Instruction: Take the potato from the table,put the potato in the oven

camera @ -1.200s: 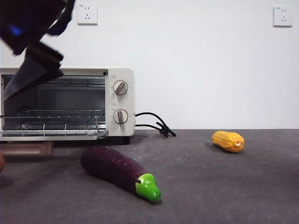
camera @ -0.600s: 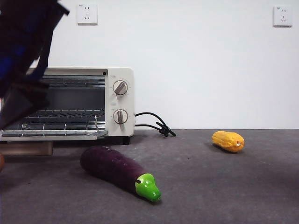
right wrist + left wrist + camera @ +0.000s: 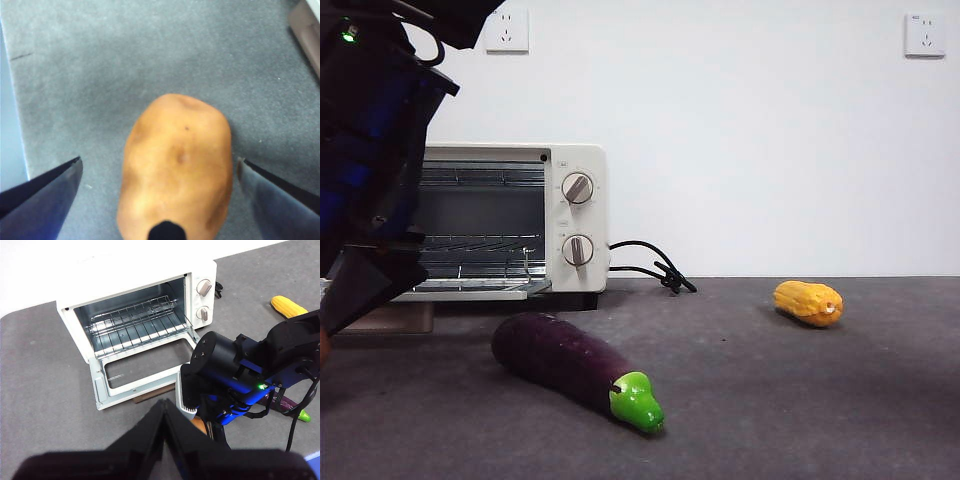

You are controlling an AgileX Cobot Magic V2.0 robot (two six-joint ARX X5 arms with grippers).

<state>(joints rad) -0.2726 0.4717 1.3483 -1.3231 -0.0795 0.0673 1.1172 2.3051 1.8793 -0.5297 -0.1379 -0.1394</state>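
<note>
The potato [image 3: 177, 165], a smooth orange-brown lump, lies on the dark grey table [image 3: 125, 60] between the two spread jaws of my right gripper [image 3: 159, 160], which is open and just above it. In the front view only a sliver of the potato [image 3: 322, 347] shows at the left edge, under the big dark right arm [image 3: 370, 150]. The cream-white oven [image 3: 575, 160] stands behind with its glass door [image 3: 100, 385] folded down and the wire rack [image 3: 135, 322] bare. My left gripper [image 3: 163, 407] hangs high over the scene, shut and holding nothing.
A purple eggplant [image 3: 560, 360] with a green tip lies in front of the oven. A yellow corn cob [image 3: 808, 302] rests further right. The black cord [image 3: 650, 265] trails from the oven's side. A brown block [image 3: 390, 318] sits under the open door.
The right arm has come down at the left of the front view, now covering more of the oven's left half. Nothing on the table has moved.
</note>
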